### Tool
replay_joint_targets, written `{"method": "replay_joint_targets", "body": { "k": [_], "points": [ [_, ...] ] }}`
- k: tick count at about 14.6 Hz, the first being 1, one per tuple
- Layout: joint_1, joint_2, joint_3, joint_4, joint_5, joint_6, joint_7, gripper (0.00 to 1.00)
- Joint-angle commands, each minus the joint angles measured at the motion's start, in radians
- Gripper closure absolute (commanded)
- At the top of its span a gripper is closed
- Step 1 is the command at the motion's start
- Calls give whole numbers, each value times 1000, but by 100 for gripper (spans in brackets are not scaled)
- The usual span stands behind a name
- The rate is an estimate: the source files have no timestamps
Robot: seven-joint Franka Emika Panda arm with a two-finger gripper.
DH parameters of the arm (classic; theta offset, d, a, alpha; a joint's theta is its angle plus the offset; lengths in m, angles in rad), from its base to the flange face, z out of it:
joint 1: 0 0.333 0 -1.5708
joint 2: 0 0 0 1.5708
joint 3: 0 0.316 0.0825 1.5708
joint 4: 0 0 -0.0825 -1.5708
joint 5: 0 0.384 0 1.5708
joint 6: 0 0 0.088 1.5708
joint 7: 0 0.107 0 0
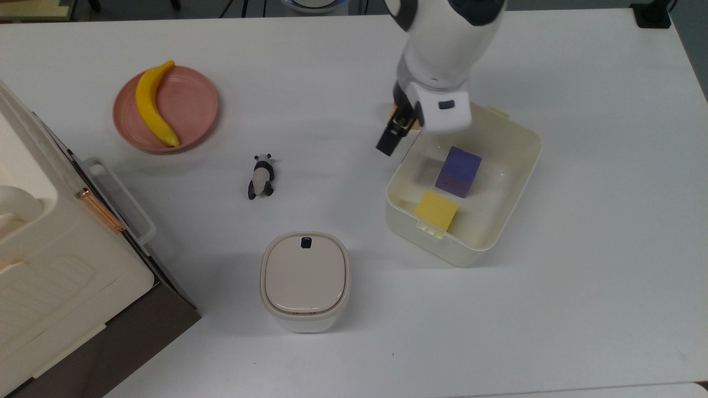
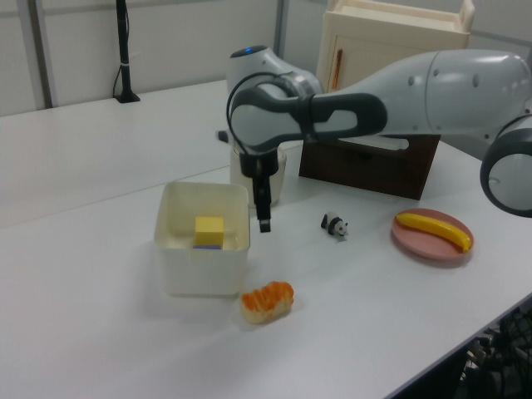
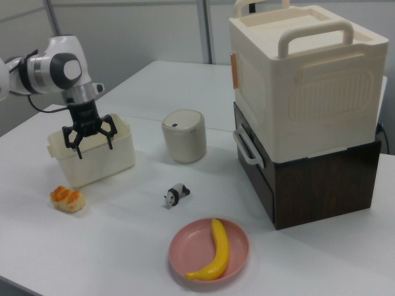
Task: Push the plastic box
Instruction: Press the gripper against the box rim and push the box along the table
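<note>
The plastic box [image 1: 442, 246] is a lidless cream tub right of centre in the top view, with a purple block [image 1: 458, 171] and a yellow block [image 1: 436, 210] inside. My gripper [image 1: 395, 135] hangs at the box's upper-left corner in the top view. One dark finger [image 1: 387, 143] points down just outside the long wall. In the left view the gripper [image 2: 263, 218] sits right beside the box [image 2: 204, 270]. In the right view the gripper [image 3: 95, 147] stands open, fingers spread in front of the box [image 3: 99, 166]. Whether a finger touches the wall I cannot tell.
An orange-topped bread [image 2: 267, 301] lies beside the box's short end. A lidded canister [image 1: 305, 279], a toy panda [image 1: 260, 176] and a pink plate [image 1: 191, 105] with a banana [image 1: 154, 105] lie toward the top view's left. The big cream appliance [image 1: 50, 276] fills the lower-left corner.
</note>
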Motion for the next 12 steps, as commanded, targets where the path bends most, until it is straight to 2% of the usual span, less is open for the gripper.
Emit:
{"method": "replay_joint_targets", "body": {
  "k": [1,6,11,12],
  "points": [
    [50,27,-7,-13,-24,67,86,0],
    [76,90,-8,33,-29,140,214,0],
    [82,92,-8,84,-49,157,235,0],
    [82,92,-8,87,-75,160,235,0]
  ]
}}
